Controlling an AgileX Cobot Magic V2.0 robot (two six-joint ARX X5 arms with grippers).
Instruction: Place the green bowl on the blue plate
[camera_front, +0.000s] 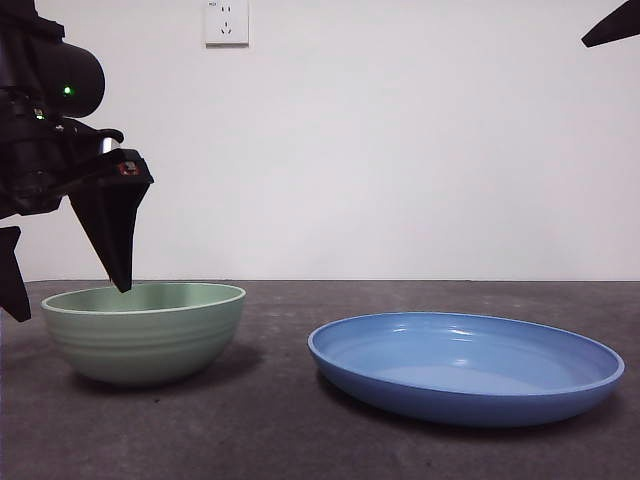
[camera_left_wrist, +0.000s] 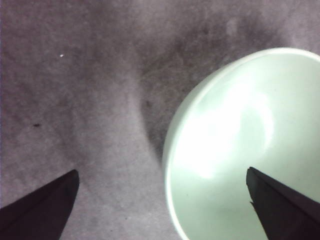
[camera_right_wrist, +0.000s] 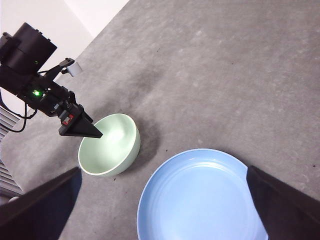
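The green bowl (camera_front: 145, 331) sits upright on the dark grey desk (camera_front: 280, 420), w/ the blue plate (camera_front: 466, 365) near it to one side but apart, a strip of bare desk between them. Both are empty. The bowl is not on the plate.

The left gripper (camera_front: 62, 285) hangs at the bowl's outer side, away from the plate, jaws released and spread wide. In the front view one jaw tip points down just over the rim, above the bowl's inside; the other jaw is at the picture's edge, outside the bowl wall. In the left wrist view, the bowl (camera_left_wrist: 245, 145) rim runs between the two jaws: one over the pale interior, the other over bare desk. Can't tell if either jaw touches the bowl. A green light glows on the arm body, plus a small red mark near the jaw; too small to read.

The right gripper (camera_right_wrist: 160, 200) waits high up, jaws released and wide apart, looking down on bowl (camera_right_wrist: 109, 145) and plate (camera_right_wrist: 200, 197).

A white wall socket (camera_front: 226, 21) is on the back wall; no readable writing on it, the bowl or the plate.
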